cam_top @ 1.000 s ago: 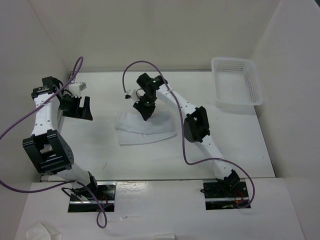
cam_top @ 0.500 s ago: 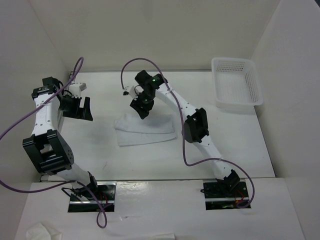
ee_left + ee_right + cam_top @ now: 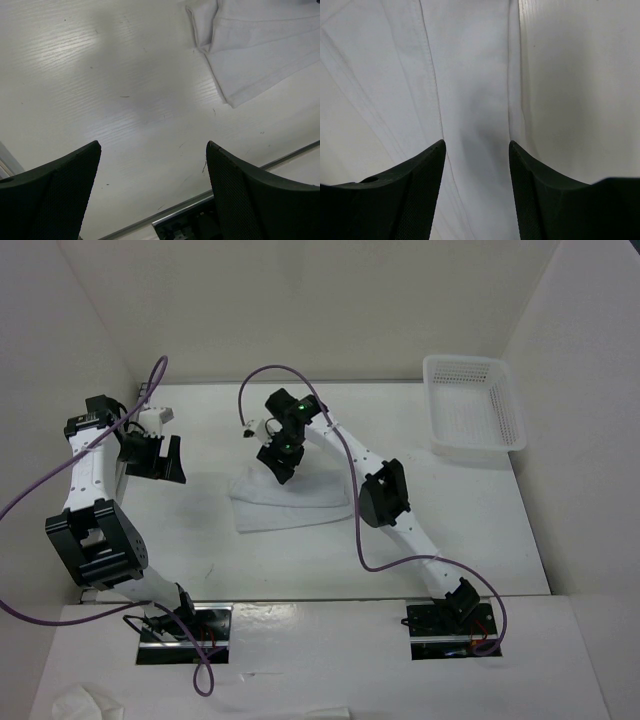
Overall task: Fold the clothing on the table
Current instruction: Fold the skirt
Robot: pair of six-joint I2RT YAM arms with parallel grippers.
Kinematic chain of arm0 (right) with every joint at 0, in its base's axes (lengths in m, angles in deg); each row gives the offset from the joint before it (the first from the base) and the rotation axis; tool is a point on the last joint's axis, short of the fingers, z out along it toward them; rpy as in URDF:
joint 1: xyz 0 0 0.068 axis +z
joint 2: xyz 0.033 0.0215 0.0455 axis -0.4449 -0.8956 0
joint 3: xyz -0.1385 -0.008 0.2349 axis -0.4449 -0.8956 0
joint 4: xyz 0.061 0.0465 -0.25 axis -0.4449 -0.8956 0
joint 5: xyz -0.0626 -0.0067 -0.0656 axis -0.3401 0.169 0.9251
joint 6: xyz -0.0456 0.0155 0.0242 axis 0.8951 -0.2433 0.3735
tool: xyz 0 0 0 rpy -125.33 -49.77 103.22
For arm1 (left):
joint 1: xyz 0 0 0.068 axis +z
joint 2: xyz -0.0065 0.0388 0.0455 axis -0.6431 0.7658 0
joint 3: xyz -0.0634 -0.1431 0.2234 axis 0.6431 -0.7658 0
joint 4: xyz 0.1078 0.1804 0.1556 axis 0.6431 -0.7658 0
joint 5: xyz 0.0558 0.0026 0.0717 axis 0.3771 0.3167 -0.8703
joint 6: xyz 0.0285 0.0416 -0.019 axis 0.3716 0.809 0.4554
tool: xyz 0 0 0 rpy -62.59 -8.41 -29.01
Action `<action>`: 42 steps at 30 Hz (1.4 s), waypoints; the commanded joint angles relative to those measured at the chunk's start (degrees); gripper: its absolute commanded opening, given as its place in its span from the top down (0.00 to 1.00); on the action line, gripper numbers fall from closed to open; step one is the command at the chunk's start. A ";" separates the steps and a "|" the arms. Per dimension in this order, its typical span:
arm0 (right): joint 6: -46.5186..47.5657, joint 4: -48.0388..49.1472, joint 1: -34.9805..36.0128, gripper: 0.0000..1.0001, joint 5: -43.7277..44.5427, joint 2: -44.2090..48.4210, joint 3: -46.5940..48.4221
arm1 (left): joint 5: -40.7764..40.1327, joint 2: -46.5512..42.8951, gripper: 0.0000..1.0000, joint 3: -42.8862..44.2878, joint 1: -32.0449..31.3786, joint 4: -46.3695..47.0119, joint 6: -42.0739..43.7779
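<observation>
The clothing [image 3: 292, 503], a folded white cloth, lies flat in the middle of the table [image 3: 470, 530]. My right gripper [image 3: 279, 464] hangs over the cloth's far left edge, open, with nothing between its fingers. In the right wrist view the clothing [image 3: 470, 75] and its seams fill the left and middle of the frame beneath the right gripper [image 3: 476, 145]. My left gripper [image 3: 160, 458] is open over the bare table well to the left of the cloth. The left wrist view shows the left gripper [image 3: 152, 147] wide open, with the clothing [image 3: 260, 45] at the upper right.
A white mesh basket [image 3: 473, 403] stands at the back right corner. A crumpled white wad [image 3: 85, 703] lies on the shelf at the front left. White walls close in the table on three sides. The grey rail edge [image 3: 200, 200] runs beneath my left gripper.
My right gripper has opened and let go of the cloth, then shifted slightly left. The cloth has settled flat. The left arm has not moved.
</observation>
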 commanded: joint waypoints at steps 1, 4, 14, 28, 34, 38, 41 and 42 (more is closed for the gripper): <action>-0.21 -0.86 0.80 0.42 -0.61 -0.84 2.69 | -0.03 -1.95 0.08 -0.37 0.15 -1.00 1.51; -0.21 -0.86 0.80 0.43 -0.61 -1.37 2.69 | -0.03 -1.95 0.08 -0.37 0.15 -1.00 1.51; -0.21 -0.86 -0.25 0.47 -0.09 -3.48 3.22 | -0.03 -1.95 0.08 -0.89 0.15 -1.00 1.51; -0.74 -0.86 -5.17 0.47 1.06 6.88 -2.83 | 9.56 10.96 0.17 5.50 -15.46 4.44 -1.21; -0.74 -0.86 -12.28 0.44 1.59 19.70 -14.35 | 3.40 20.45 0.17 11.14 -25.68 9.80 -2.80; -0.74 4.29 -16.24 0.44 2.89 28.47 -28.37 | 2.08 23.36 0.17 13.60 -26.22 11.48 -2.80; -0.74 8.70 -17.57 0.44 4.83 33.51 -35.79 | 0.94 25.47 0.18 14.22 -24.91 11.48 -2.80; -0.74 9.41 -18.18 0.44 5.62 36.04 -39.55 | 0.93 25.48 0.18 14.22 -24.90 11.48 -2.80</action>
